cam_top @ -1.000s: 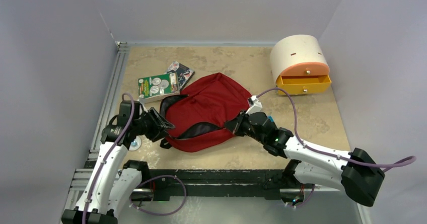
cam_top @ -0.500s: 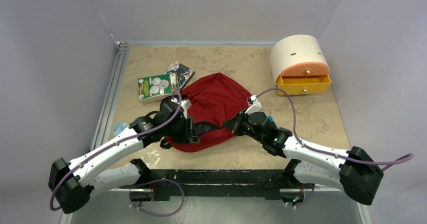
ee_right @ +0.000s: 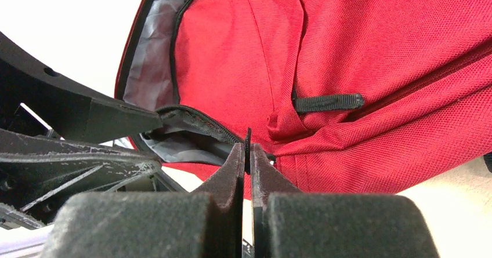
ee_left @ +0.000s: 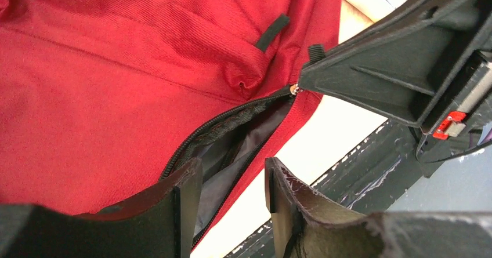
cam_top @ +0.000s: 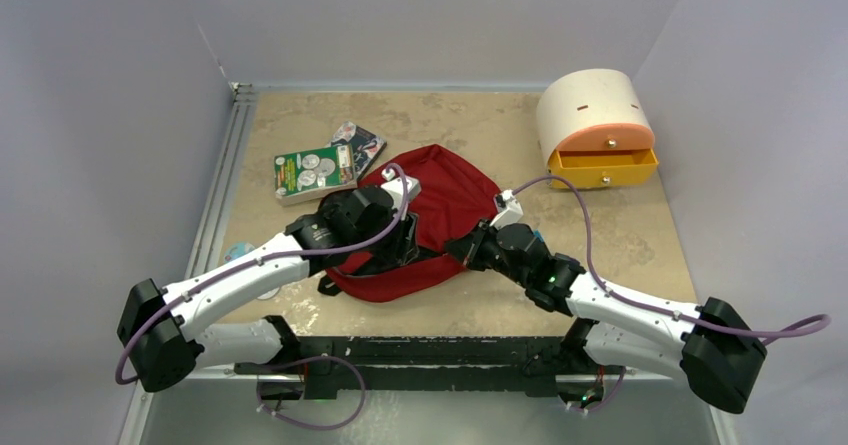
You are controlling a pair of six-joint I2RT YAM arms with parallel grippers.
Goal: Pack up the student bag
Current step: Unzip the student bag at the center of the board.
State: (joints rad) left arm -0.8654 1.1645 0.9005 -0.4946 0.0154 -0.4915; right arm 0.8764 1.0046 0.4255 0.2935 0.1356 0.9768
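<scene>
The student bag (cam_top: 440, 190) is a dark red backpack lying flat mid-table, with its black zipper partly open onto grey lining (ee_left: 232, 145). My left gripper (cam_top: 398, 250) is open and empty. It hovers over the open zipper slit (ee_left: 231, 174), one finger on each side of the lower edge. My right gripper (cam_top: 458, 249) is shut on the black zipper pull (ee_right: 248, 137) at the slit's end, at the bag's near right edge (ee_right: 247, 153). Its tip shows close by in the left wrist view (ee_left: 307, 81).
A green book (cam_top: 313, 173) and a dark book (cam_top: 358, 145) lie at the bag's far left. A cream-and-orange drawer box (cam_top: 595, 130) with an open drawer stands at the back right. A small blue round item (cam_top: 237, 253) lies near the left rail. A black frame (cam_top: 440, 350) runs along the near edge.
My left arm has swung from the bag's left side over to its zipper opening, close to the right gripper. My right gripper has held still on the zipper pull.
</scene>
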